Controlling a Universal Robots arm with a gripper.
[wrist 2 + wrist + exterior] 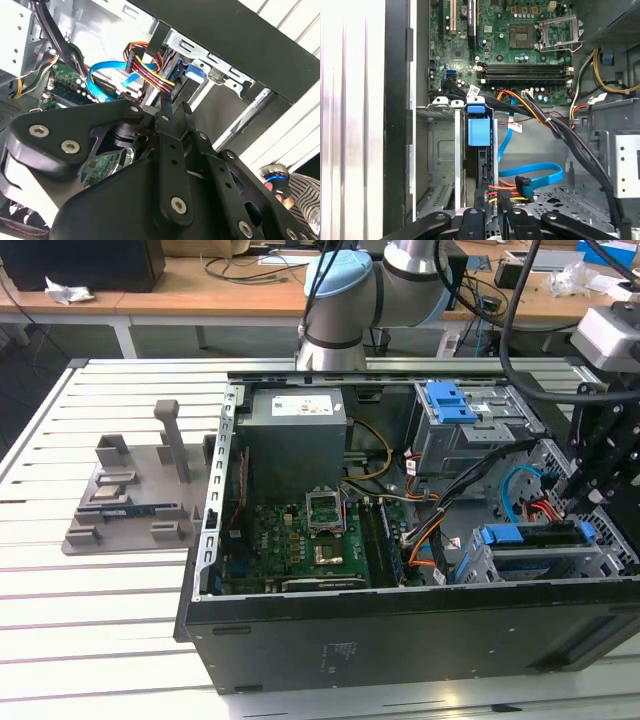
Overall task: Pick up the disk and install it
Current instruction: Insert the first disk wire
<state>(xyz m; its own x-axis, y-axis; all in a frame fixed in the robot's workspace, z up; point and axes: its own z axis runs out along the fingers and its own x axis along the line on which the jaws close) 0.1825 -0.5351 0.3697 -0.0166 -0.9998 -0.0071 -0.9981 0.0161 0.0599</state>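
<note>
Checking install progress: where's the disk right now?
The disk sits in the lower drive cage at the exterior view's right, near the case's front wall, with the gripper at its right end.

The disk [480, 150] sits edge-on in its cage [442, 160], label unseen; the end effector [492, 207] hides its rear end.

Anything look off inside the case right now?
Nothing spilled or visibly damaged. Two oddities: the blue data cable lies loose on the case floor beside the drive cage, its black end seemingly unplugged, and the CPU socket is bare. The disk sits edge-on in the cage, with the gripper at it.
</note>
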